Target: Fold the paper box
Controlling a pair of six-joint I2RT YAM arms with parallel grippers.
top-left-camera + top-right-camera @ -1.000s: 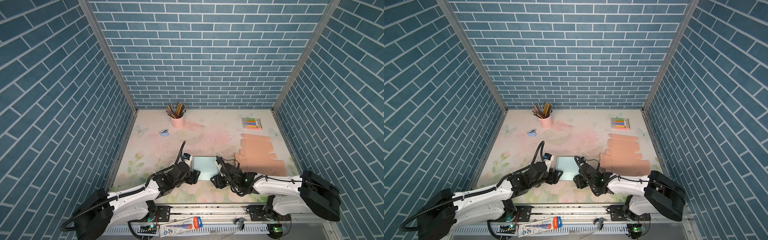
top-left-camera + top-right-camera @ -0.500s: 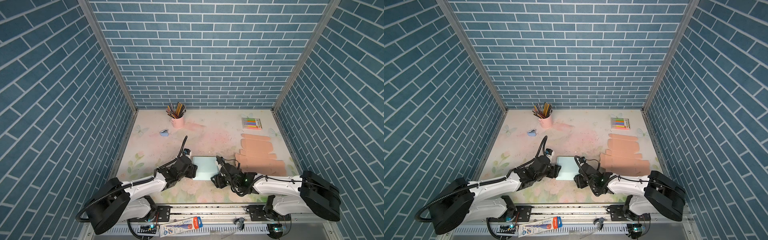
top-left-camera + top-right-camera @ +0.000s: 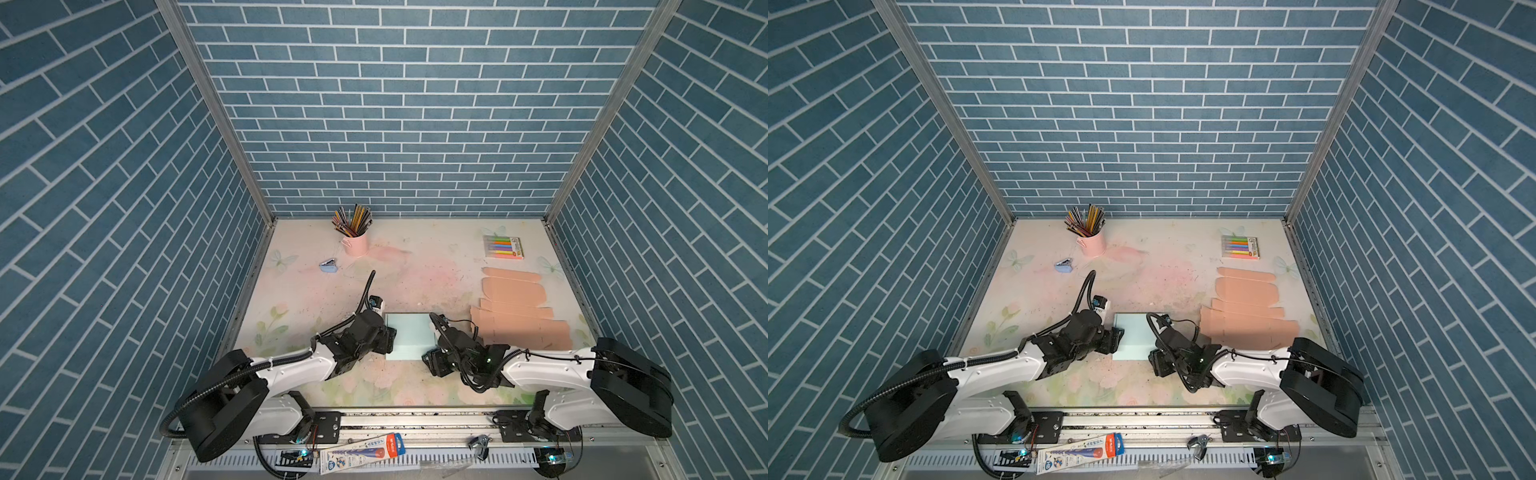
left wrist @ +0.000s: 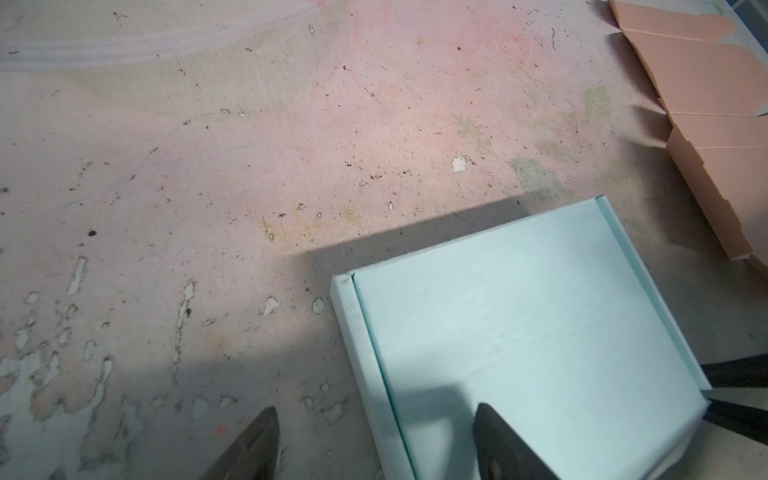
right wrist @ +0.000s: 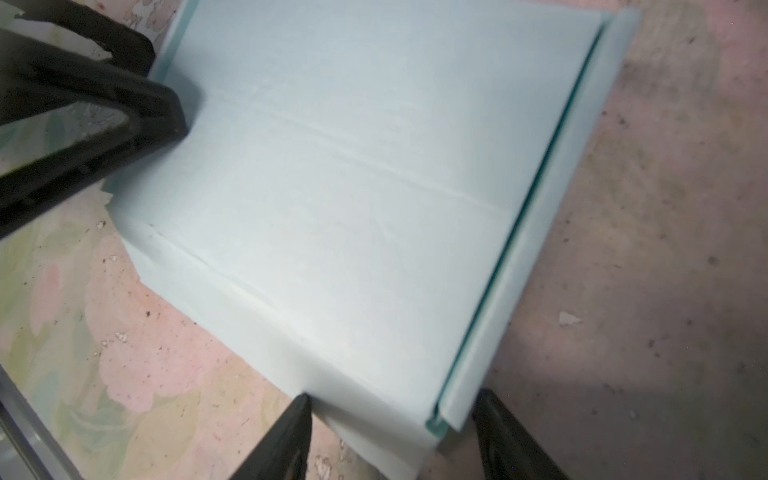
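Observation:
The paper box (image 3: 409, 336) (image 3: 1133, 332) is light blue and lies flat near the table's front middle, with its side walls raised. My left gripper (image 3: 388, 337) (image 3: 1116, 336) is open at the box's left edge. In the left wrist view it (image 4: 376, 444) straddles the left wall (image 4: 361, 353), one finger over the table and one over the box's closed top. My right gripper (image 3: 430, 359) (image 3: 1154, 357) sits at the near right corner. In the right wrist view it (image 5: 392, 436) has both fingertips against that corner of the box (image 5: 353, 187).
Flat pink cardboard blanks (image 3: 515, 316) lie right of the box. At the back stand a pink cup of pencils (image 3: 355, 241), a marker pack (image 3: 503, 247) and a small blue object (image 3: 328, 266). Brick-patterned walls close in three sides.
My left arm has swung and moved its gripper farther back along the box's left edge. The right arm and the box have stayed put.

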